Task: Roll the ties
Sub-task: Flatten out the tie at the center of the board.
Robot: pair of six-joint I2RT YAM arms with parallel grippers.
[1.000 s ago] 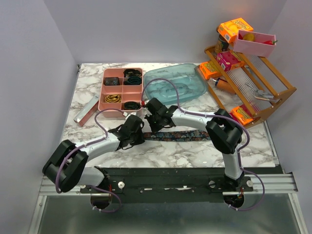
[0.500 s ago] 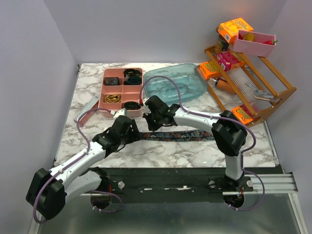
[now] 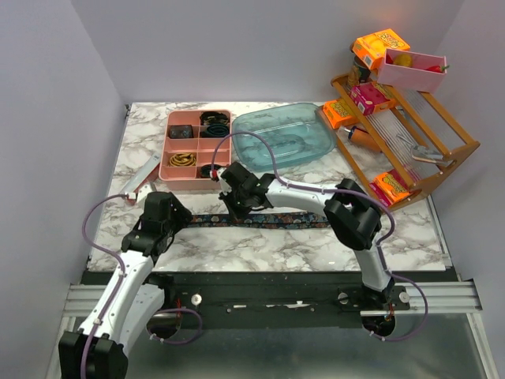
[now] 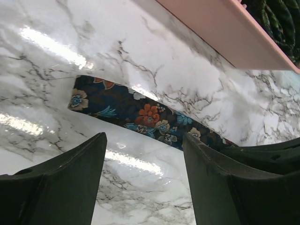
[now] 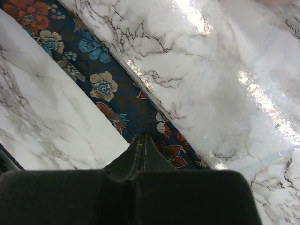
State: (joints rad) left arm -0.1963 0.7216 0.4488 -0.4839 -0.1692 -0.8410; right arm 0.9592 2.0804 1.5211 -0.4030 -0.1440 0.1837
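Observation:
One tie (image 3: 272, 222), dark navy with orange and pale-blue flowers, lies flat in a long strip across the marble table (image 3: 260, 249). My left gripper (image 3: 178, 215) hovers open just short of its left end. In the left wrist view the tie (image 4: 140, 115) ends squarely at the left and runs off to the right beyond the open left gripper (image 4: 143, 138), with bare marble between the fingers. My right gripper (image 3: 235, 208) is shut and its tips touch the tie a little right of that end. In the right wrist view the shut right gripper (image 5: 140, 137) points down onto the tie (image 5: 101, 84).
A pink compartment tray (image 3: 198, 163) with rolled dark items stands just behind both grippers, and its wall (image 4: 220, 35) shows in the left wrist view. A clear blue tray (image 3: 288, 134) sits to the right of it. A wooden rack (image 3: 410, 146) with snack boxes fills the right. A silver bar (image 3: 139, 181) lies at the left.
My left gripper has opened, letting go of the tie, and its arm has drawn back to the left. The tie now lies stretched further left. My right gripper shifted slightly left, still shut.

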